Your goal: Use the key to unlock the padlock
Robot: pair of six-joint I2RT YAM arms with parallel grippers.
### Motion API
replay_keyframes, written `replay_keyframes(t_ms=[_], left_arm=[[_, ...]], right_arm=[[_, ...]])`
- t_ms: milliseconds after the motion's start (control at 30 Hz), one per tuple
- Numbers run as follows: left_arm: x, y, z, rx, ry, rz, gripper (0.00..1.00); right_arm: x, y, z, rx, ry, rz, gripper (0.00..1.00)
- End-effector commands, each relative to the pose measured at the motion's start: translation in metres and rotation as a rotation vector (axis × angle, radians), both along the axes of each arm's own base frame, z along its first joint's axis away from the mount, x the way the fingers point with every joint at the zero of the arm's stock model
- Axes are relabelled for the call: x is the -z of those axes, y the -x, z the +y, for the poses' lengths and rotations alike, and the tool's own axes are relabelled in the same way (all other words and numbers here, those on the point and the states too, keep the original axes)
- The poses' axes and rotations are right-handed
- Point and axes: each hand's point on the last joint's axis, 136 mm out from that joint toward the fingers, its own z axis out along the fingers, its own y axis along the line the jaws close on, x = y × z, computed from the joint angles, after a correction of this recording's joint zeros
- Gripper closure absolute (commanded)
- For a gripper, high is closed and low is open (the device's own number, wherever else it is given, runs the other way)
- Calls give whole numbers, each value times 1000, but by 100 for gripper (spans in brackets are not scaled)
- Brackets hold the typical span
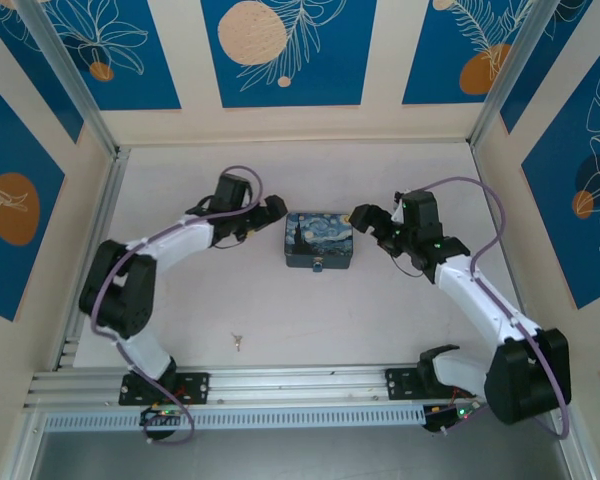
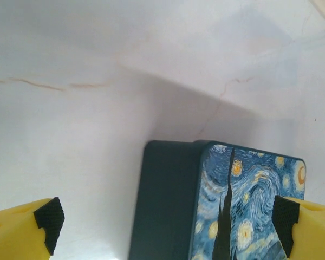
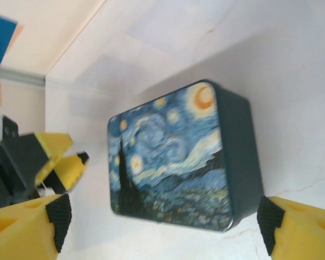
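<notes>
Box with the padlock on its front latch stands mid-table between two grippers, both spread wide and holding nothing: the left gripper point(image 1: 277, 210) just beside its 10 o'clock corner, the right gripper point(image 1: 360, 217) just beside its 2 o'clock corner. Yellow fingers point(image 2: 13, 233) carry black textured pads point(image 2: 49, 222). The box is a rounded rectangle with a glossy starry-night face and plain dark blue sides, and the tiny key point(image 1: 239, 341) lies at its 7 o'clock, well apart, on the pale veined table point(image 1: 380, 320).

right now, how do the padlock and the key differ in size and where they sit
Size: the padlock is a small lock on the front of the broad box, the key a tiny sliver. Look: the padlock is plain blue, the key pale. Place: the padlock is on the box mid-table between the left gripper and right gripper, the key alone near the front edge. Both are ungripped.
</notes>
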Motion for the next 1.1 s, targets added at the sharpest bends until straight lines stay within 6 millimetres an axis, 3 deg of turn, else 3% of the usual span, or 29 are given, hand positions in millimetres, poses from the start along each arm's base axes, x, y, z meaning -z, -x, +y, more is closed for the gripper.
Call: replay_keyframes(t_ms=[0, 200, 333, 500, 733, 867, 1067], left_arm=[[-24, 5, 37, -39, -69, -61, 0], [-40, 8, 92, -135, -96, -58, 0], [-39, 6, 126, -221, -80, -34, 0], [-33, 2, 162, -324, -31, -9, 0], [-27, 3, 192, -396, 31, 12, 0], [-23, 8, 208, -445, 68, 16, 0], [-19, 14, 217, -464, 101, 16, 0]], right_arm=[[18, 38, 26, -156, 81, 88, 14], [57, 102, 101, -405, 231, 206, 22], [78, 133, 143, -494, 347, 261, 25], [94, 160, 186, -563, 486, 319, 30], [118, 191, 244, -650, 623, 385, 34], [134, 201, 265, -668, 675, 425, 37], [149, 209, 277, -651, 717, 462, 39]])
